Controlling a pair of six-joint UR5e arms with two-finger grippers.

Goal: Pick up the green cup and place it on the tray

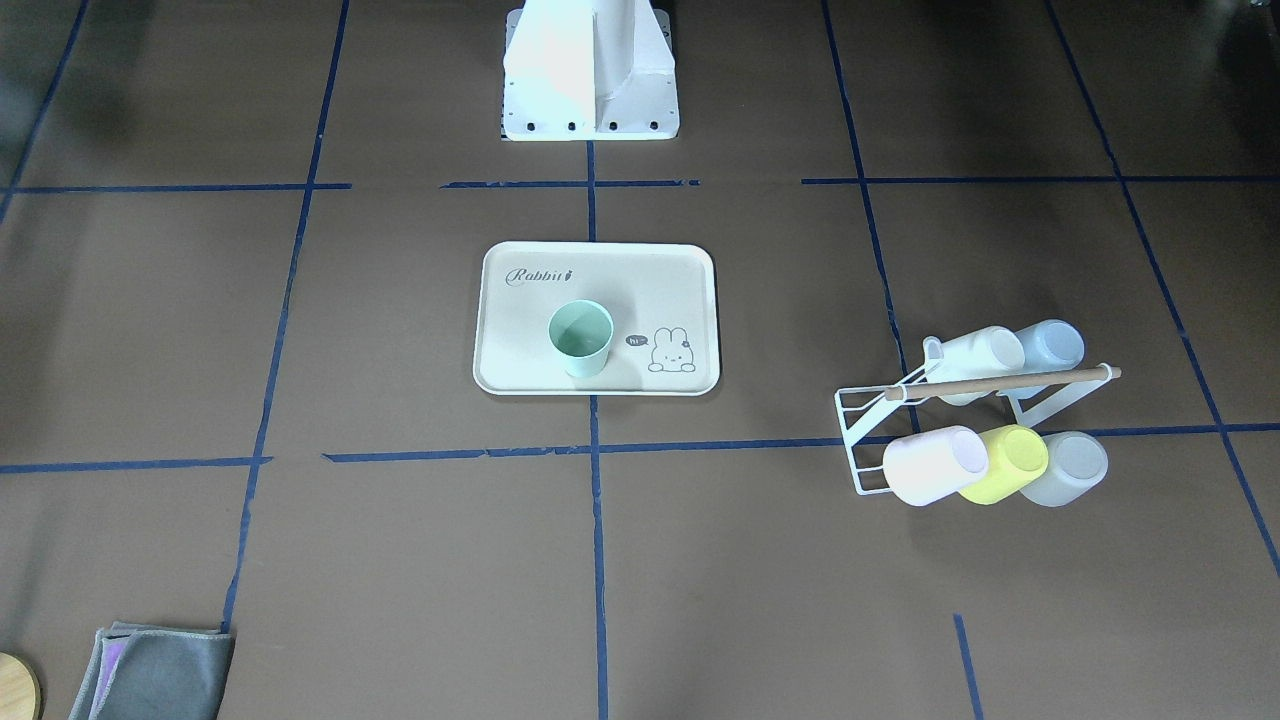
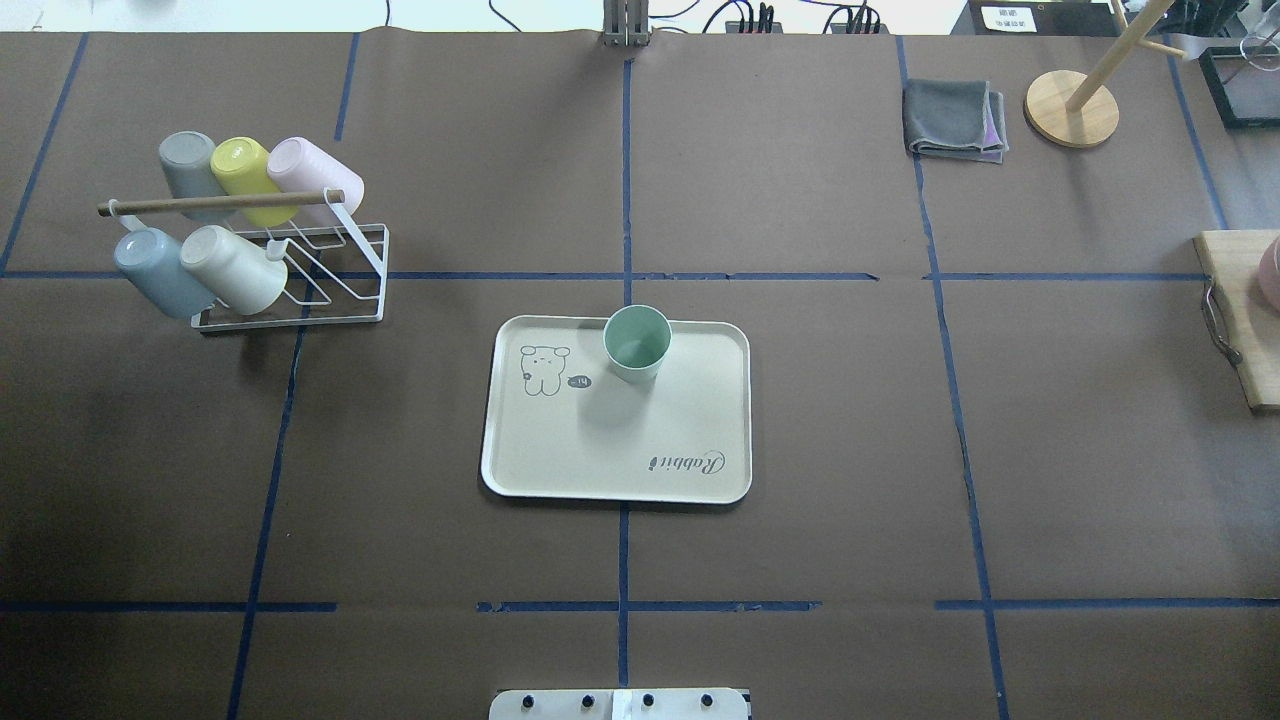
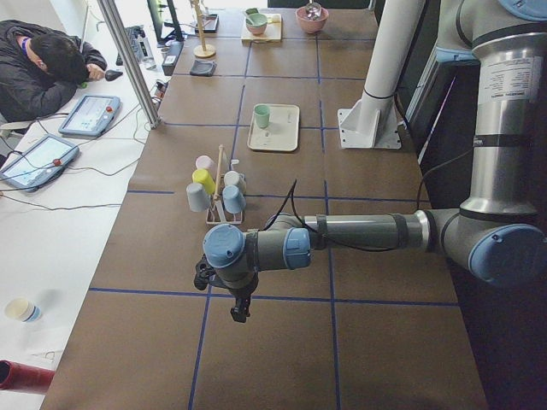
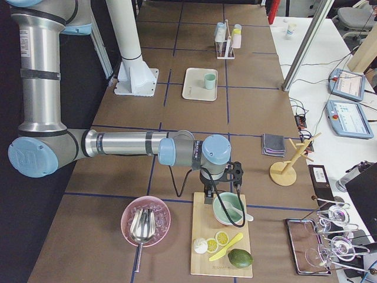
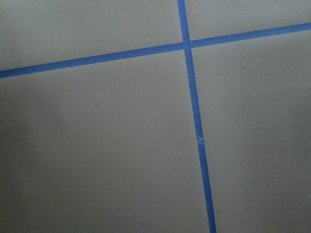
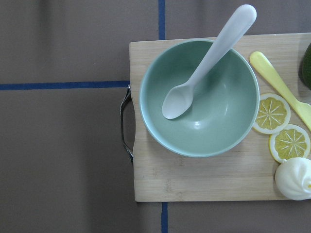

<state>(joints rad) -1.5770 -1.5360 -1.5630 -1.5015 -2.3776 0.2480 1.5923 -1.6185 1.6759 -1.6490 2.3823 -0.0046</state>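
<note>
The green cup [image 1: 581,338] stands upright and empty on the tray [image 1: 520,350], near the tray's edge far from the robot base. It also shows on the tray [image 2: 600,450] in the overhead view [image 2: 637,343]. Neither gripper is near it. My left gripper [image 3: 239,312] hangs over bare table far out at the left end, seen only in the exterior left view. My right gripper [image 4: 208,196] hangs over a wooden board at the right end, seen only in the exterior right view. I cannot tell whether either is open or shut. The wrist views show no fingers.
A white wire rack [image 2: 300,270] with several pastel cups stands left of the tray. A folded grey cloth [image 2: 955,118] and a wooden stand [image 2: 1072,108] lie far right. A cutting board [image 6: 194,184] holds a green bowl [image 6: 199,97] with a spoon and lemon slices.
</note>
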